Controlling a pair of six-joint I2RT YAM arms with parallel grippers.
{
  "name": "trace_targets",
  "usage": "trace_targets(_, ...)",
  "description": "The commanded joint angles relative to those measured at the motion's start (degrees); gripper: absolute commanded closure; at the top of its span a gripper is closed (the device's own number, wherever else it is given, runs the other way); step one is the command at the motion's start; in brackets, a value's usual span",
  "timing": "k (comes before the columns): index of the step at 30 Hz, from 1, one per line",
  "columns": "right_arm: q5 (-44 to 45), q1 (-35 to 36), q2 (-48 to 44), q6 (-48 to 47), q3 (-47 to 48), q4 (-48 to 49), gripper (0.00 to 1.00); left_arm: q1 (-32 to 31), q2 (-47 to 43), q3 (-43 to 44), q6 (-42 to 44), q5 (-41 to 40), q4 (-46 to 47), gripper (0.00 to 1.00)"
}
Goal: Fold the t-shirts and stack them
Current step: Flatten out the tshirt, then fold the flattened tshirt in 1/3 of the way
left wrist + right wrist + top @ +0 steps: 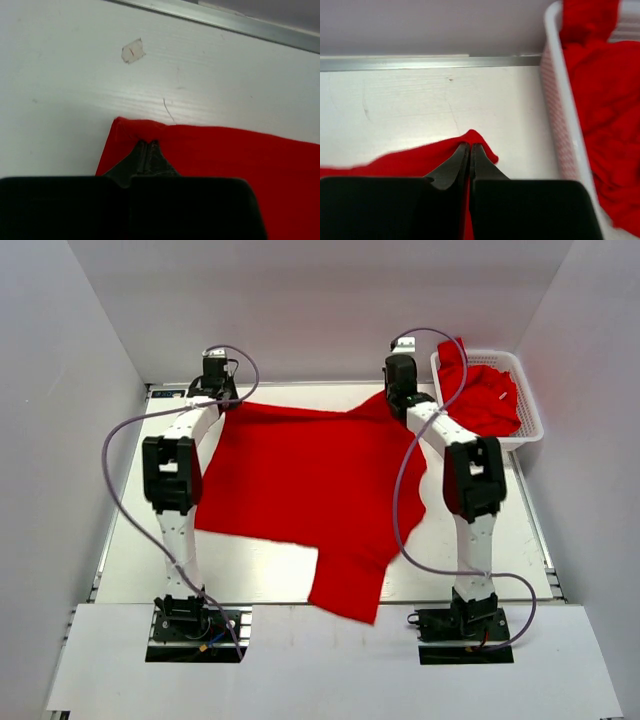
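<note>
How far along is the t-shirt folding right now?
Nothing looks folded or stacked yet. In hand: one red t-shirt lies spread out, left pincer and right pincer each shut on a far corner. Left: folding it, plus crumpled red shirts in the white basket.

The left arm (172, 475) and right arm (470, 480) are showing white links, black joint housings and looping greyish cables (108, 455); the left end effector (148, 144) and right end effector (470, 146) are tapering black.

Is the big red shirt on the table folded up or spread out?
Spread out. The shirt lies open and flat across the table; the left hand and right hand pinch its far edge.
</note>
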Motion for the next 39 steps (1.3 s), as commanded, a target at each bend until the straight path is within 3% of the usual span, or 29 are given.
trace_targets(1, -5.4, -1.5, 7.2, 4.0, 12.4, -3.4, 1.00, 1.3, 6.4, 11.1, 0.9, 0.7, -1.2, 1.00)
trace_targets(5, -8.2, -2.7, 12.1, 4.8, 19.5, -6.5, 1.00, 2.4, 14.5, 19.3, 0.9, 4.6, -1.9, 1.00)
trace_targets(13, -16.9, -4.5, 10.4, 8.1, 18.4, -9.4, 1.00, 3.4, 16.0, 21.3, 0.9, 8.2, 1.5, 1.00)
trace_targets(23, -18.6, -4.3, -4.2, 11.4, 9.8, -25.5, 1.00, 5.7, 7.4, 12.3, 0.9, 6.9, -0.7, 1.00)
trace_targets(39, -25.1, -4.2, -18.4, 16.0, -5.2, -37.8, 1.00, 7.9, -2.9, 1.8, 2.8, 6.7, -2.0, 1.00)
